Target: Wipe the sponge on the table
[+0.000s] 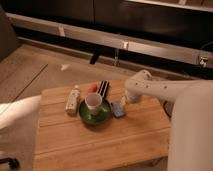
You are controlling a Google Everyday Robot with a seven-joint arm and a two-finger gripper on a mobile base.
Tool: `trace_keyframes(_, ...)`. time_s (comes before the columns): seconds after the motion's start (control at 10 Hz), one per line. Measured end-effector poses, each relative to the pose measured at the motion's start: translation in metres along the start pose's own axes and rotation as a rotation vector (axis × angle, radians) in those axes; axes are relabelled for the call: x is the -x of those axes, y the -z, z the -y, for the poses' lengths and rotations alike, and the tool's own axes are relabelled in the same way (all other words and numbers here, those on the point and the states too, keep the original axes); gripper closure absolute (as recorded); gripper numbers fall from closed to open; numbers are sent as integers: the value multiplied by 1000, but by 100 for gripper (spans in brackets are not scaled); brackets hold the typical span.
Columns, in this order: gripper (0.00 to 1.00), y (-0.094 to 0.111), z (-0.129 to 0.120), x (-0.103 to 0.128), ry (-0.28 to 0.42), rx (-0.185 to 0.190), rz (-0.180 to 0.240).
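Observation:
The sponge [118, 108], a small blue-grey pad, lies flat on the wooden table [100, 140], just right of the green bowl [95, 116]. My white arm reaches in from the right, bending at an elbow [138, 84]. Its gripper [125, 101] hangs right at the sponge's upper right corner. I cannot tell whether it touches the sponge.
A white cup [93, 102] stands in the green bowl. A white bottle [73, 98] lies left of the bowl, and a black striped object [103, 88] and a small red item [91, 88] lie behind it. My white body [192, 130] fills the right side.

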Motion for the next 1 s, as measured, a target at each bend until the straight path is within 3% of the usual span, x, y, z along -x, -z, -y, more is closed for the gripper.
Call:
trace_keyframes(0.2,35,-11,-10,1,47,46,-4)
trace_keyframes(0.5,35,-20,-13,7,92,82,-6)
trace_keyframes(1.0,35,-21,-16,8,98,87,-10)
